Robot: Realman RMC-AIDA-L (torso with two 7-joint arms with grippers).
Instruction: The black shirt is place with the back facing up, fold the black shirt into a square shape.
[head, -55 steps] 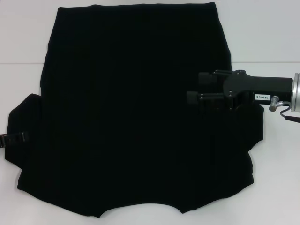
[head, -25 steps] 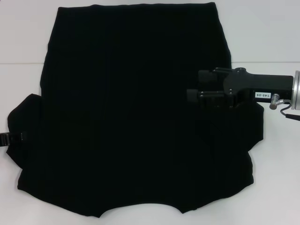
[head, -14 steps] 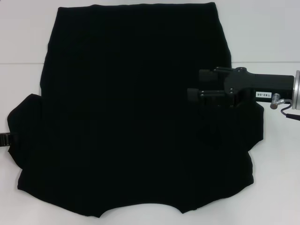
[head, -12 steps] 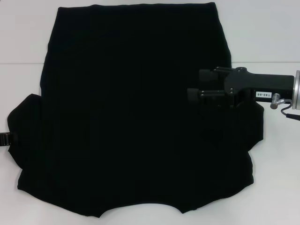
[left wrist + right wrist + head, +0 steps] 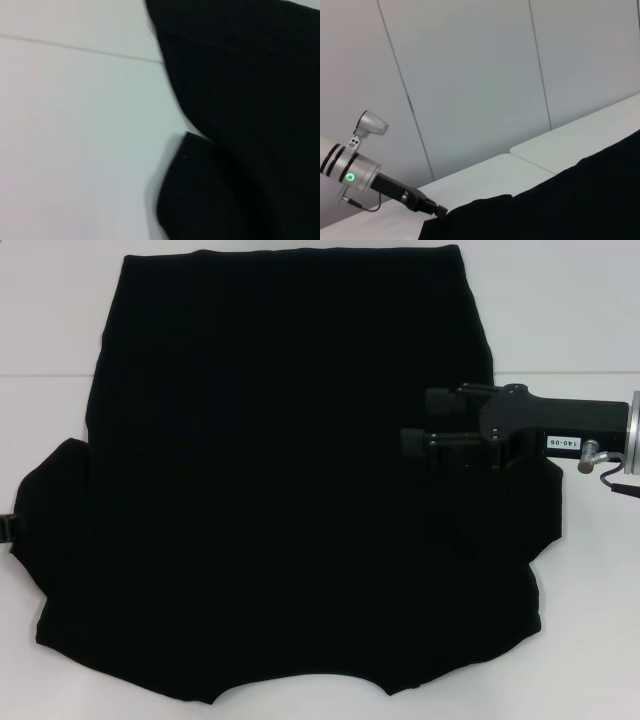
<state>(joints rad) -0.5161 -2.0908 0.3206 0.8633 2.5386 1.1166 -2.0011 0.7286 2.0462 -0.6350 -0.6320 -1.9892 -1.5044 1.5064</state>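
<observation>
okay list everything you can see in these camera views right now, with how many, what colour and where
black shirt: one, plain black, spread flat across most of the table, its sleeves sticking out at both sides.
table: one, white, under the shirt, with a thin seam line running across it.
wall: pale grey panels behind the table, seen in the right wrist view.
right pincer: one, black on a silver wrist, reaching in from the right over the shirt's right sleeve area.
left pincer: one, black, barely showing at the left edge of the head view beside the left sleeve; the right wrist view shows it at the shirt's edge.
</observation>
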